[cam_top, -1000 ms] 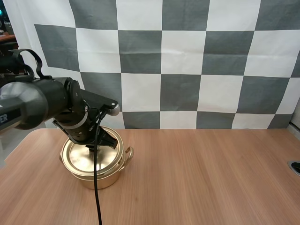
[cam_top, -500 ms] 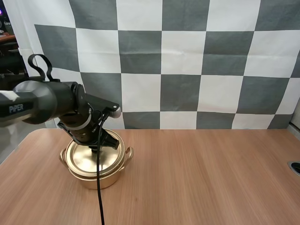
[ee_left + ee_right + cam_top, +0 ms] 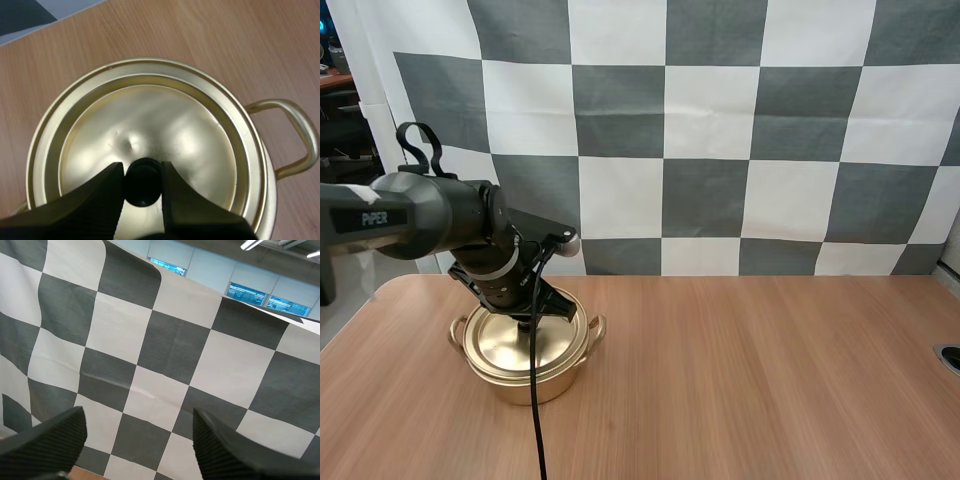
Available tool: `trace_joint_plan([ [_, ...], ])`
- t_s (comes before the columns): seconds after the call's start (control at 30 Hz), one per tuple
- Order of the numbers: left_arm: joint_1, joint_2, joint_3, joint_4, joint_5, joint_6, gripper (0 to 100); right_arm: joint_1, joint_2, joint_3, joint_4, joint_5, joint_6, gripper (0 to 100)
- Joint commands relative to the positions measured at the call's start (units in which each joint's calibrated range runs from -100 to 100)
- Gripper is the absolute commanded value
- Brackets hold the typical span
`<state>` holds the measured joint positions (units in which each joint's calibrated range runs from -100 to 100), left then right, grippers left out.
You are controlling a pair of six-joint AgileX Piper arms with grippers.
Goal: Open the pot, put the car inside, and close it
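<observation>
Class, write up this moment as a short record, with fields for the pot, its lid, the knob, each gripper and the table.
Pot: gold pot with side handles, standing on the table's left side
Lid: lid held tilted over the pot
Knob: black knob at the lid's centre
Left gripper: left gripper over the lid, fingers pinching the knob from both sides
Right gripper: right gripper with fingers apart, nothing between them
Table: wooden table
</observation>
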<state>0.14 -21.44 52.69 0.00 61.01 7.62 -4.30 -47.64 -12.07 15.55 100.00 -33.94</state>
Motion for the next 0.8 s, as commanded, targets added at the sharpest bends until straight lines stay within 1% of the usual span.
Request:
trace_joint_plan([
  [0.0,-0.02,0.51,0.02,0.00,1.31,-0.06,0,-0.02,-0.03,0.08,0.01,0.00,0.00,100],
  [0.53,-0.02,0.83,0.02,0.00,2.40,-0.59,0,-0.02,-0.03,0.08,0.01,0.00,0.00,100],
  [0.57,-0.02,0.83,0.02,0.00,2.03,-0.85,1,-0.02,-0.03,0.08,0.01,0.00,0.00,100],
  [0.6,-0.02,0.83,0.02,0.00,1.83,-0.99,4,-0.02,-0.03,0.08,0.01,0.00,0.00,100],
  [0.67,-0.02,0.83,-0.12,0.00,1.64,-0.99,15,-0.02,-0.03,0.08,0.01,0.00,0.00,100],
  [0.7,-0.02,0.83,-0.12,0.00,1.44,-0.99,23,-0.02,-0.03,0.08,0.01,0.00,0.00,100],
  [0.77,-0.02,0.83,-0.12,0.00,1.29,-0.64,44,-0.02,-0.03,0.08,0.13,0.00,0.00,100],
])
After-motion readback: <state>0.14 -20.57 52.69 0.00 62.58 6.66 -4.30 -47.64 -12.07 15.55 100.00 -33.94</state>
